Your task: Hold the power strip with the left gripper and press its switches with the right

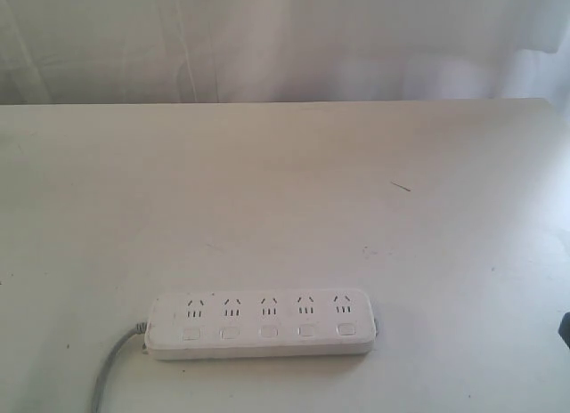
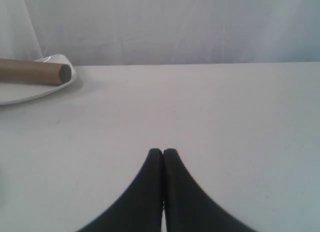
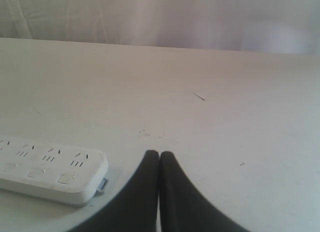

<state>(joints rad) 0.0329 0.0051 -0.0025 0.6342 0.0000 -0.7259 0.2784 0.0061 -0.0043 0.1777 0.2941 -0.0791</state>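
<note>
On table, power strip lies flat; we judge it light, rigid, slick. We'd pin end by cord. Left gripper, right gripper: both pinched closed, empty.

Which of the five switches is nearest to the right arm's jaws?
The switch at the power strip's end opposite the grey cord; the other four lie closer to the cord.

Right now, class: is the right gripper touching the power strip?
Apart. The right wrist view shows a band of bare table between the shut right gripper and the end of the power strip.
</note>
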